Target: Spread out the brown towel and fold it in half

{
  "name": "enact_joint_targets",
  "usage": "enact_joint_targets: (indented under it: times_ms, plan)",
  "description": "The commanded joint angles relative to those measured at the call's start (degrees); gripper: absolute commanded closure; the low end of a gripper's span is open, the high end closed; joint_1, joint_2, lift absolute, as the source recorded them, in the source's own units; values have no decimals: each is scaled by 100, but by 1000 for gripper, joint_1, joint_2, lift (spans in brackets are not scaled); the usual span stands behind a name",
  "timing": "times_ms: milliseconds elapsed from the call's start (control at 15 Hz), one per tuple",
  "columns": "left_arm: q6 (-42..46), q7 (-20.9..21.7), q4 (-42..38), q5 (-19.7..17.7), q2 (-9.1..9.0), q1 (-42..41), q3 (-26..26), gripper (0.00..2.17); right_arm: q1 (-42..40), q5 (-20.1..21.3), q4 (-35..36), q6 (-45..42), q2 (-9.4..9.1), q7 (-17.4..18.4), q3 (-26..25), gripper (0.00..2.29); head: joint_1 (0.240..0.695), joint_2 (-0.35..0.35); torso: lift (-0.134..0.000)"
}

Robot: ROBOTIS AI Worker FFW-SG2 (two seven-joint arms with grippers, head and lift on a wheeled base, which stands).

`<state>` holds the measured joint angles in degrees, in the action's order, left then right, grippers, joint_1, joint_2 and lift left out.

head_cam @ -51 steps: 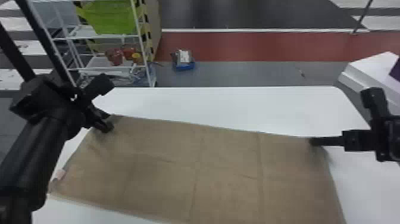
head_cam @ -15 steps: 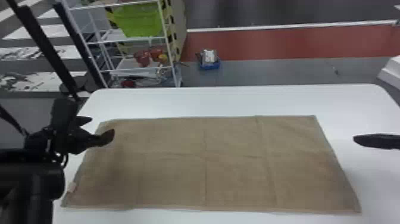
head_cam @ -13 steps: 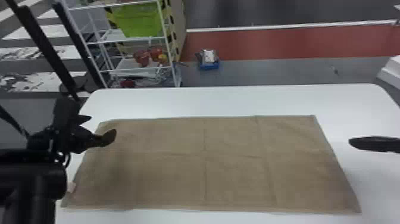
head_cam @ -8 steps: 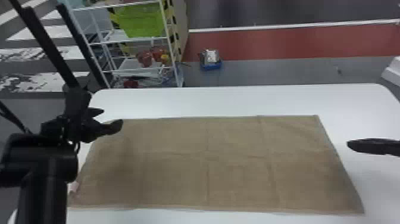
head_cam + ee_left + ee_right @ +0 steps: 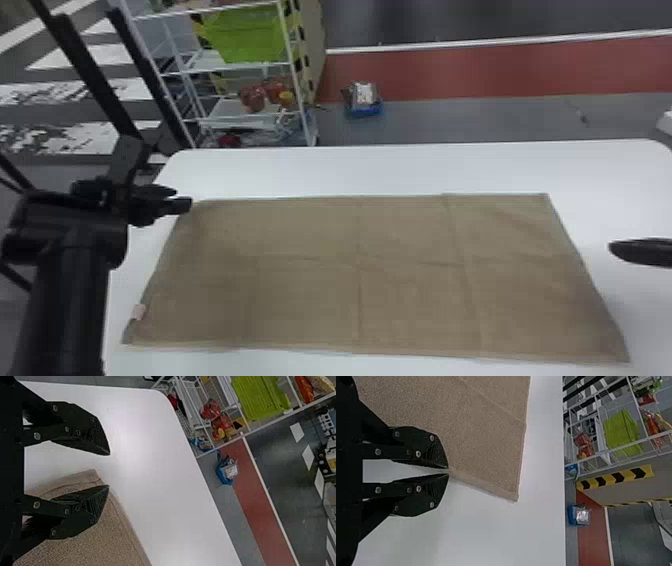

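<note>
Left claw [image 5: 182, 198] at the upper left of the frame, by the towel's far left corner. Released: in its own wrist view the two black fingers stood wide apart, the corner showing between them. One finger lay over brown cloth, the other over bare white. Could not tell whether either finger touched the cloth.

Right claw [image 5: 617, 247] at the right edge of the frame, beyond the towel's right side and apart from it. Clenched, or very nearly; its wrist view had the fingertips all but meeting, just beside the cloth's edge.

Brown towel [image 5: 350, 280] between the two, spread flat as a broad, wide piece across the middle and lower part of the frame. Creases marked it, one running from far edge to near edge close to the middle, another further right, a fainter one crosswise. Small pale pink tag [image 5: 138, 312] on the left edge, near the lower left corner.

White surface [image 5: 400, 172] under it all, showing as a strip past the towel's far edge and again on the right.

Farther out, upper left: white wire rack [image 5: 212, 59] with a green bin [image 5: 245, 35] and, lower, red packets [image 5: 253, 97]. Blue tray [image 5: 364, 111] on the grey floor right of the rack; red floor band [image 5: 475, 75] beyond.
</note>
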<state>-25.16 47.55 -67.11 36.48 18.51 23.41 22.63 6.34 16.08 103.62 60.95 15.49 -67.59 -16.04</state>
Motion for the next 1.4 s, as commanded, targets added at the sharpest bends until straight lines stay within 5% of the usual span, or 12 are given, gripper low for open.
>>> enact_joint_targets:
  times_ms: [0,400,1333]
  plan:
    - [-29,150,137,149,65,102,-13,704,-2,0,0,-34,-2,0,40,964,695,195,-134]
    - [-310,536,348,281,109,313,-277,491,-28,0,0,-16,7,-17,-57,964,695,197,-134]
    - [-345,211,1121,571,206,832,-558,502,-54,-88,9,19,86,-61,-189,964,695,189,-134]
